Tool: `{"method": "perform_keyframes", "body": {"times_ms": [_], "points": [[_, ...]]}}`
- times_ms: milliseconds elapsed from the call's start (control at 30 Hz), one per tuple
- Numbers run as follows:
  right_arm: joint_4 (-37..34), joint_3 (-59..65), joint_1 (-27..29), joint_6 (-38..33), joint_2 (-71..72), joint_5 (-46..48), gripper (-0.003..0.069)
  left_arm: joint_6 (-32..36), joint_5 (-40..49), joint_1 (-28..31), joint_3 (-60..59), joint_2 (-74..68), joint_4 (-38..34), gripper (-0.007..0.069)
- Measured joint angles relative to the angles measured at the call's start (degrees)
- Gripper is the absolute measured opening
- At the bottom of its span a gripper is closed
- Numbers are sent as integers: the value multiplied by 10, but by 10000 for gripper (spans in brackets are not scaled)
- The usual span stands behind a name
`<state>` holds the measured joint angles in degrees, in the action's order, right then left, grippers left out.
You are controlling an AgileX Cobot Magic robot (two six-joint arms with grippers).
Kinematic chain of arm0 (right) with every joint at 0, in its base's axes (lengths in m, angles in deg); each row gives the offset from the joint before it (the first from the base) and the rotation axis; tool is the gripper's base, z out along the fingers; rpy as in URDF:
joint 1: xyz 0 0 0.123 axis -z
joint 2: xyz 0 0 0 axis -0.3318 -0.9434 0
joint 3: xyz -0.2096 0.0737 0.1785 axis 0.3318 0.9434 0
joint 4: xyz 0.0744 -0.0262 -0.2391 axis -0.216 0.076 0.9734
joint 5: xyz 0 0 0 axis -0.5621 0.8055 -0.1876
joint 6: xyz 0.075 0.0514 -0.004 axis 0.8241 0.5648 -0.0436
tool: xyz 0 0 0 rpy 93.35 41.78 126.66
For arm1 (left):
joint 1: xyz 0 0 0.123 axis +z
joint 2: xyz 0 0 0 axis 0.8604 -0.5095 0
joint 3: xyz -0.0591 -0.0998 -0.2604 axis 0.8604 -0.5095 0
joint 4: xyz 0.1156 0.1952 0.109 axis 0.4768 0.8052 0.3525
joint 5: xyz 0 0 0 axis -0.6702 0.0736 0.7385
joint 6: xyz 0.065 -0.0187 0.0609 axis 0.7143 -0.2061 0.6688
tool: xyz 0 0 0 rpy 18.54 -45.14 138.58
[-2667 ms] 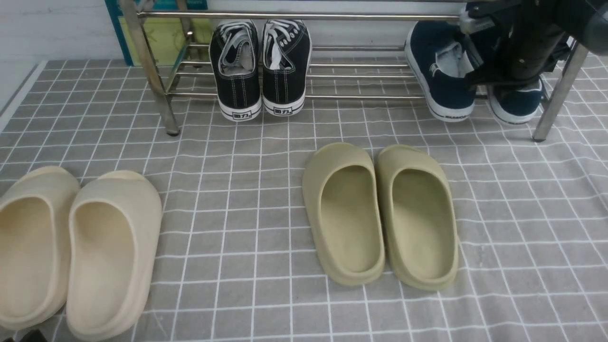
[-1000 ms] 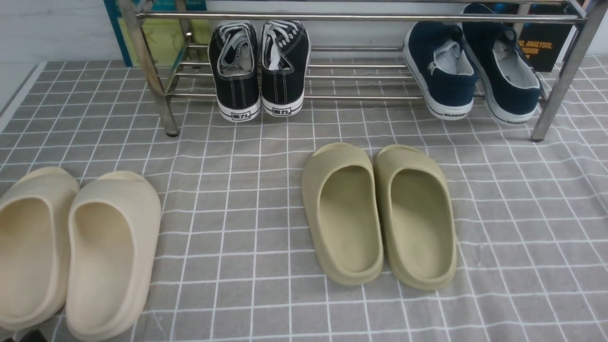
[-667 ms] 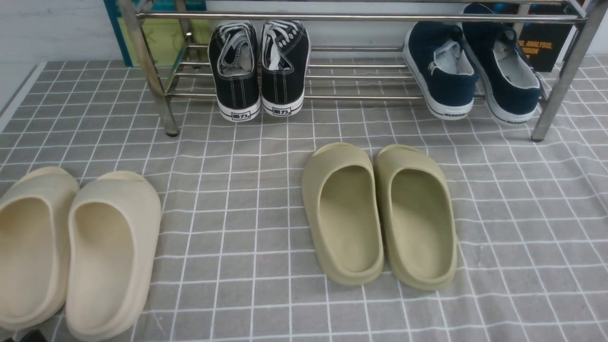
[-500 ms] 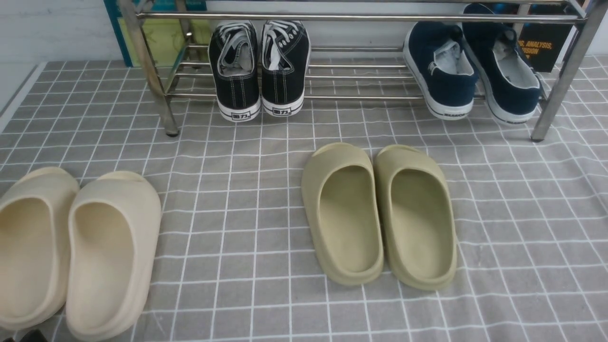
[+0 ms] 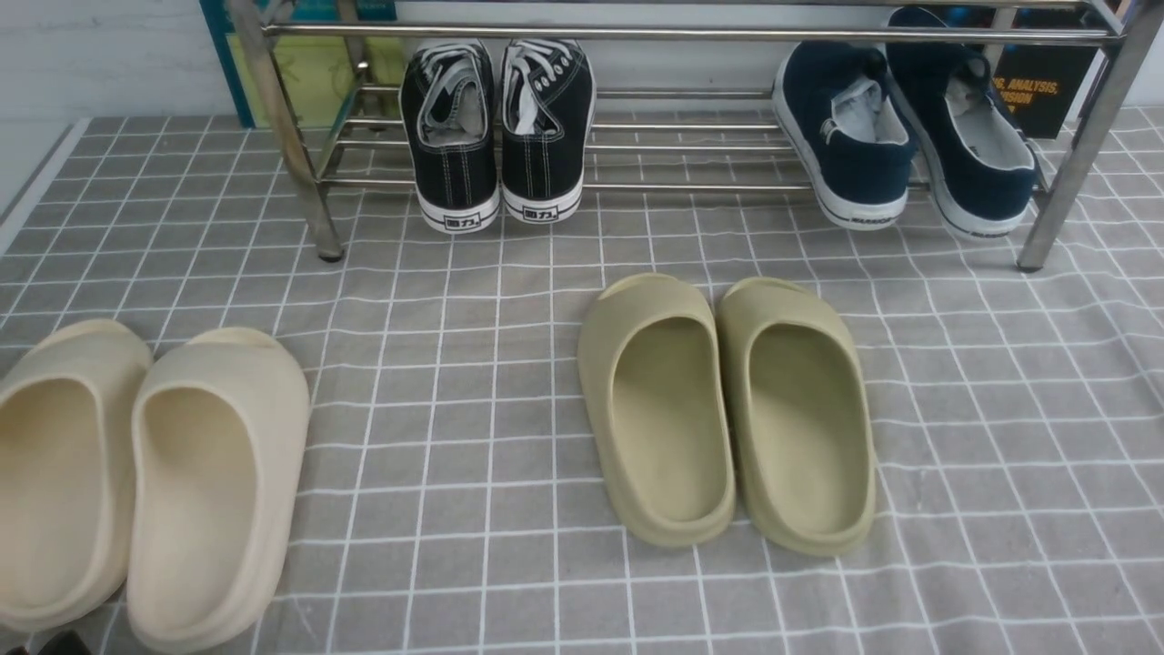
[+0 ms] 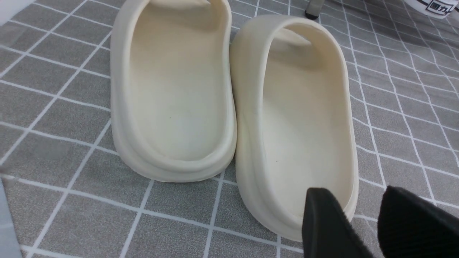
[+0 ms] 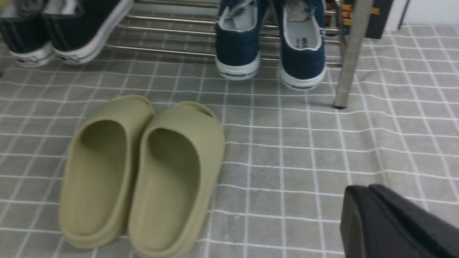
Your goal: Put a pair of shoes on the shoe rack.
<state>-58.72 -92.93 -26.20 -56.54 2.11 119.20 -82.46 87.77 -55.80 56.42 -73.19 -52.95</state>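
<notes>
Right tool (image 7: pixel 373 218) closed, book (image 5: pixel 1032 91) reads "ANALYSIS"

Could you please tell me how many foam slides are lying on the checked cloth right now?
2 pairs: the cream slides at the near left, the olive slides at the centre, before the shoe rack.

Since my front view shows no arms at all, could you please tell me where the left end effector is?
Observer: The left end effector is open and empty, by the heel of a cream slide.
Operator: Thank you. And the right one?
Observer: The right end effector is shut and holds nothing, above the checked cloth, well back from the navy shoes on the shoe rack.
</notes>
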Motion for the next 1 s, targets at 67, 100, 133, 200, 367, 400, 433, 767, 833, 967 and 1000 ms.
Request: {"method": "perform_keyframes", "body": {"times_ms": [67,100,133,200,367,400,433,767,833,967,1000], "points": [[-5,52,-1,1,39,-48,8,0,0,0,0,0,0,239],[1,81,-1,1,59,-78,1,0,0,0,0,0,0,239],[4,88,-1,1,63,-90,0,0,0,0,0,0,0,239],[28,159,3,1,110,-156,-3,0,0,0,0,0,0,239],[67,319,58,44,221,-310,-3,0,0,0,0,0,0,239],[72,347,72,53,239,-325,-3,0,0,0,0,0,0,239],[75,374,85,62,256,-334,-3,0,0,0,0,0,0,239],[77,437,119,76,294,-213,-3,0,0,0,0,0,0,239],[78,437,112,76,294,-206,-3,0,0,0,0,0,0,239],[85,434,90,76,294,-186,-3,0,0,0,0,0,0,239],[87,433,82,76,294,-183,-3,0,0,0,0,0,0,239]]}}
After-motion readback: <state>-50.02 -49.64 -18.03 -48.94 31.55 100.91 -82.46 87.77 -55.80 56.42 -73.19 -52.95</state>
